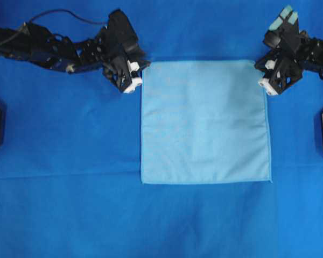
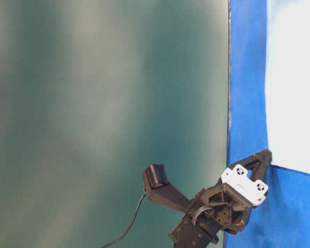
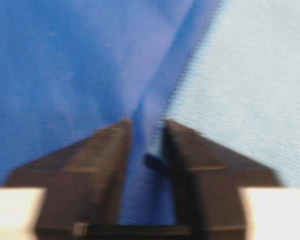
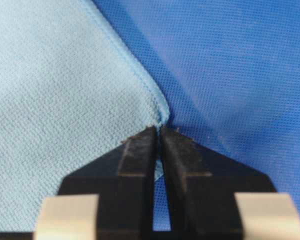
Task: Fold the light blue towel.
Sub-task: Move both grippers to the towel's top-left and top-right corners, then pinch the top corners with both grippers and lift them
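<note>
At the towel's two far corners | our right gripper (image 4: 157,131) was pinched closed on the light blue towel (image 1: 204,121) | our left gripper (image 3: 146,125) was nearly closed, pinching table covering (image 1: 70,215) just beside the hem | towel lay flat, folding undone

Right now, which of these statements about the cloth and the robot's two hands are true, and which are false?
1. The light blue towel lies flat and unfolded. True.
2. The right hand is wide open. False: it is pinched shut on a towel corner.
3. The left hand and the right hand sit at neighbouring corners of the towel. True.
4. The towel rests on bare wood. False: it rests on a darker blue table covering.
</note>
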You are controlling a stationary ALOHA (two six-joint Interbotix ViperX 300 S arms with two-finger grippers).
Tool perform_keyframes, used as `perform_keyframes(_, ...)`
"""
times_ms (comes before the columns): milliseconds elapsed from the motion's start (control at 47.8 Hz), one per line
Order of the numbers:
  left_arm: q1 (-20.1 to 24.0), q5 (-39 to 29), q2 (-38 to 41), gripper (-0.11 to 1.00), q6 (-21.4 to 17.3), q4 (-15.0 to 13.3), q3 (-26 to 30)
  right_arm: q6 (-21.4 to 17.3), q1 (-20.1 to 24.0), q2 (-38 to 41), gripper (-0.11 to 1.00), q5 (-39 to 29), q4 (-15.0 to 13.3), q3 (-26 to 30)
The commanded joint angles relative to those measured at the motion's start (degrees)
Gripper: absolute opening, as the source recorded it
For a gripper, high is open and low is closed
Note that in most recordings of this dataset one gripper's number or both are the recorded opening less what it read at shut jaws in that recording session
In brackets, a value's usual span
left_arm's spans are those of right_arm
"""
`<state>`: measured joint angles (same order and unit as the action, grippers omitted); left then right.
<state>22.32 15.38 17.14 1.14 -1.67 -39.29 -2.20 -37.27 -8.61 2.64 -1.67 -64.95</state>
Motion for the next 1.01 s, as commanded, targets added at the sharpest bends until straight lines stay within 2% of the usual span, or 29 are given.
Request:
perform_keyframes(0,-1.0,-1.9,-0.7,0.15,-0.7,0.0,0.4,-0.1,-0.3,-0.5,0.02,0.4,0.1,0.4)
perform_keyframes(42,-1.1,-2.5,-0.8,0.06,-0.8,0.0,0.4,-0.2,-0.3,-0.7,0.02,0.4,0.2,0.2)
perform_keyframes(84,-1.1,-2.8,-0.8,0.01,-0.8,0.0,0.5,-0.3,-0.2,-0.9,0.02,0.4,0.3,0.2)
perform_keyframes(335,-0.9,-5.3,-4.3,0.01,-1.3,0.2,0.9,-0.3,-0.3,-4.4,0.02,-0.1,1.2,0.1)
perform_keyframes(628,-0.7,-9.6,-12.5,0.01,-5.7,0.2,2.1,-1.2,-0.2,-14.4,0.02,-4.8,1.6,0.0)
perform_keyframes(984,-1.8,-9.4,-12.7,0.01,-7.5,0.3,2.0,-4.0,1.8,-16.7,0.02,-7.1,1.6,-0.9)
